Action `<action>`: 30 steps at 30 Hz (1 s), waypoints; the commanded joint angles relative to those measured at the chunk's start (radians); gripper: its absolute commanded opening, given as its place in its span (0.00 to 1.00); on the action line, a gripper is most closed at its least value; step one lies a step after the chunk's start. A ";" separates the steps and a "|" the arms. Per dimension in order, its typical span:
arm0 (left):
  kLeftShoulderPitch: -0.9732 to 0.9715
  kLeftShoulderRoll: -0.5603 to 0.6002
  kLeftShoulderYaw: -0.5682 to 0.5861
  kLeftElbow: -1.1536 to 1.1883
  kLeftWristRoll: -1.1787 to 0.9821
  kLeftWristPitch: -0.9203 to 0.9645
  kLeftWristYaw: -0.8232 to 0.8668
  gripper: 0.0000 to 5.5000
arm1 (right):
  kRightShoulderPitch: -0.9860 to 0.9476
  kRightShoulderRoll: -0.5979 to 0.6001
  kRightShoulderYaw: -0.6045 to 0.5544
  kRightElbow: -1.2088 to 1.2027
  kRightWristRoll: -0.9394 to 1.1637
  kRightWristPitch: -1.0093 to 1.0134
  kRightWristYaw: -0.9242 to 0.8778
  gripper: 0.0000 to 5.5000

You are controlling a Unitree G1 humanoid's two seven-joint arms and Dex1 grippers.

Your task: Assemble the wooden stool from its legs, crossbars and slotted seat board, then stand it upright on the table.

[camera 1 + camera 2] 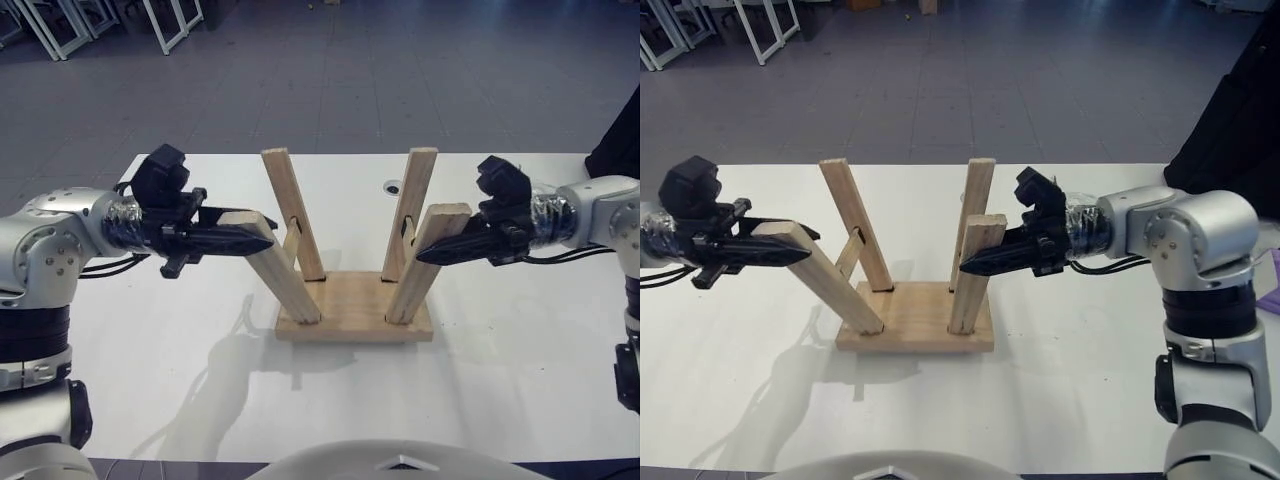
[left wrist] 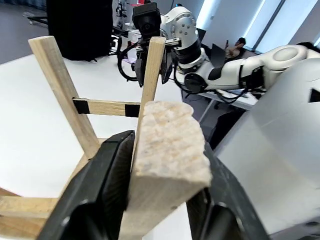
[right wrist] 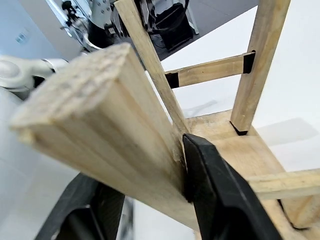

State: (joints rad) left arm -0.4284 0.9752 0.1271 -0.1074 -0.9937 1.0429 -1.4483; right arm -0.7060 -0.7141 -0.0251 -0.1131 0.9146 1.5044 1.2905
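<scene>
On the white table [image 1: 520, 380] the stool [image 1: 352, 290] stands upside down: its seat board [image 1: 300, 325] lies flat on the surface and the four legs point upward, leaning outward. The left gripper [image 1: 262, 240] pinches the top end of the near left leg [image 1: 285, 275], and its black fingers [image 2: 102, 190] press on both sides of the rough end. The right gripper [image 1: 422, 256] pinches the near right leg [image 1: 408, 290] a little below its top. On each side a short crossbar [image 2: 105, 106] joins the near leg to the far one.
</scene>
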 commanded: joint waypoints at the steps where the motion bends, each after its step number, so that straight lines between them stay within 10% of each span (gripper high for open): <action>1: -0.147 -0.056 -0.055 0.216 0.098 0.033 0.132 0.38 | -0.073 0.098 -0.043 0.224 0.008 0.109 -0.142 0.47; 8: -0.356 -0.123 -0.130 0.627 0.321 -0.132 0.111 0.58 | -0.167 0.094 0.051 0.549 -0.203 -0.181 -0.198 0.71; 17: -0.279 -0.087 -0.057 0.756 0.375 -0.250 -0.006 0.59 | -0.275 0.040 0.029 0.819 -0.334 -0.405 -0.114 0.72; 30: -0.123 -0.258 -0.190 0.751 0.773 -1.144 0.087 0.69 | 0.164 -0.123 0.252 0.255 -0.559 -0.780 0.004 0.81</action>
State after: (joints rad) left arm -0.5110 0.7390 -0.0493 0.5995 -0.2498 -0.0548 -1.3653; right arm -0.5595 -0.8455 0.2142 0.1936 0.3821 0.7501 1.3221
